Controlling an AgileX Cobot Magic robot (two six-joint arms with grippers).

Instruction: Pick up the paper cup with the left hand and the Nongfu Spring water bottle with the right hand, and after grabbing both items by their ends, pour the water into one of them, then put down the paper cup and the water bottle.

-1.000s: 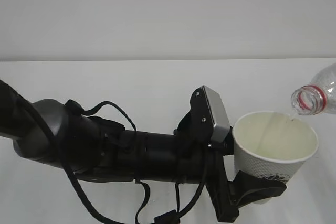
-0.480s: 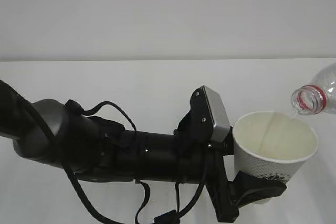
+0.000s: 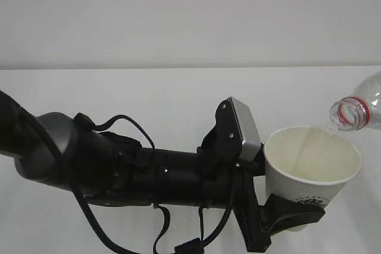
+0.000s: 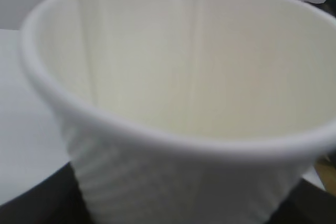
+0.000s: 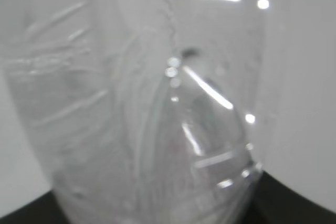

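The white paper cup (image 3: 312,173) is held upright off the table at the lower right, with my left gripper (image 3: 296,213) shut round its lower part. In the left wrist view the paper cup (image 4: 173,93) fills the frame, its inside pale and yellowish. The clear Nongfu Spring water bottle (image 3: 358,109) is tilted, and its open red-ringed mouth is just above the cup's right rim. A thin stream of water (image 4: 197,45) runs down into the cup. The right wrist view shows the bottle (image 5: 142,119) close up, with my right gripper (image 5: 157,211) shut on it; its dark fingers (image 5: 296,200) show at the bottom corners.
The left arm (image 3: 119,168) lies across the lower half of the exterior view, with loose cables (image 3: 161,230) and a grey block (image 3: 245,128) at the wrist. A white table (image 3: 149,93) runs back to a plain grey wall (image 3: 178,16).
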